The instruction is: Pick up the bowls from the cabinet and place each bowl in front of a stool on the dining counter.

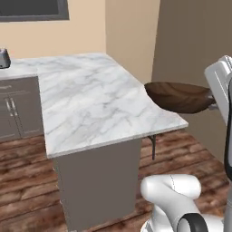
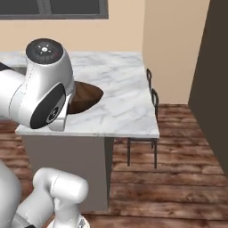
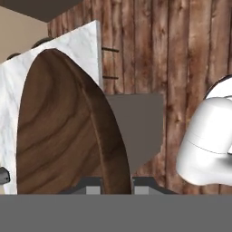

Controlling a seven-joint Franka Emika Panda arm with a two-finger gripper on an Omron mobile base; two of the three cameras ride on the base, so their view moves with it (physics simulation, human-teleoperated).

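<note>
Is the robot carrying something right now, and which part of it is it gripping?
Yes: the gripper is shut on the dark wooden bowl, pinching its rim at one edge, above the marble counter.

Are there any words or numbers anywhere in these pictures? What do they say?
No readable words, numbers or signs.
The round dark cap on the white robot arm carries tiny pale marks, too small and blurred to read.
The dark brown grained wooden bowl, the white grey-veined marble dining counter and the small dark appliance at the counter's far end bear no lettering.
</note>
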